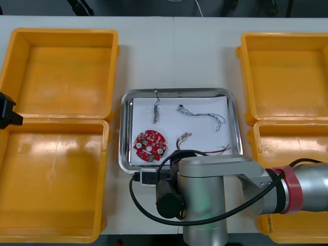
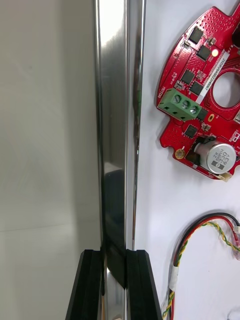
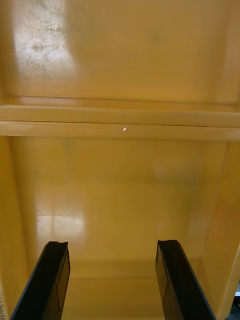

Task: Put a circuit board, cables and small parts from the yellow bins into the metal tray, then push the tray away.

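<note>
2 black fingers of the right gripper (image 2: 114, 252) stand nearly closed, pinching the shiny rim of the metal tray (image 1: 123, 128) (image 2: 117, 100) between them at its near edge, about the middle. In the front view the right arm reaches in from the right and covers that near edge. On the tray's white inside the round red circuit board (image 1: 149, 145) (image 2: 200, 95) lies near left, just inside the gripped rim. The red and yellow cable (image 1: 205, 150) (image 2: 195, 235) lies to its right, the twisted blue and white cable (image 1: 200, 114) far right, and 1 small metal part (image 1: 155, 114) far left. The left gripper (image 1: 7, 110) (image 3: 112, 245) hangs at the table's (image 1: 179, 56) left edge with its fingers wide apart, holding nothing, over the bare floor of 1 of the 4 yellow bins (image 1: 61, 32) (image 3: 120, 190).
</note>
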Robot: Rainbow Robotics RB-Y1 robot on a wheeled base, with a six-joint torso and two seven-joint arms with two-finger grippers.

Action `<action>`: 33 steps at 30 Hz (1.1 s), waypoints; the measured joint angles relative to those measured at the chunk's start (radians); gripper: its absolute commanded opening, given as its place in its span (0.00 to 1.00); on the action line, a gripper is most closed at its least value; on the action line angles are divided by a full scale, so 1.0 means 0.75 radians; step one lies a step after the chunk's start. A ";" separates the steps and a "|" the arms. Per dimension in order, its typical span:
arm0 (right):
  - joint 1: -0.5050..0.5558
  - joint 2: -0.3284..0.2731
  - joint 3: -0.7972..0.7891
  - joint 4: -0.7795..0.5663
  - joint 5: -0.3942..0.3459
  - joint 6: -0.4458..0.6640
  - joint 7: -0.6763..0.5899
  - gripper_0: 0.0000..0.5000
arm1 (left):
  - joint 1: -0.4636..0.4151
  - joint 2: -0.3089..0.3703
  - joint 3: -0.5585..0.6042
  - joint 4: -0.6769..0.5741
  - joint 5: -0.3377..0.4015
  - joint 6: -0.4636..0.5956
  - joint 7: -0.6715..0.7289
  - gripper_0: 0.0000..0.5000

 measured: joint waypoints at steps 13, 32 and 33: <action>-0.091 0.000 0.006 0.090 -0.003 -0.043 0.000 0.00 | 0.000 0.000 0.000 0.000 0.000 0.000 0.000 1.00; -0.221 0.000 0.006 0.237 -0.058 -0.138 0.000 0.00 | 0.000 0.000 0.000 0.000 0.000 0.000 0.000 1.00; -0.227 0.000 0.006 0.247 -0.058 -0.143 0.000 0.00 | 0.000 0.000 0.000 0.000 0.000 0.000 0.000 1.00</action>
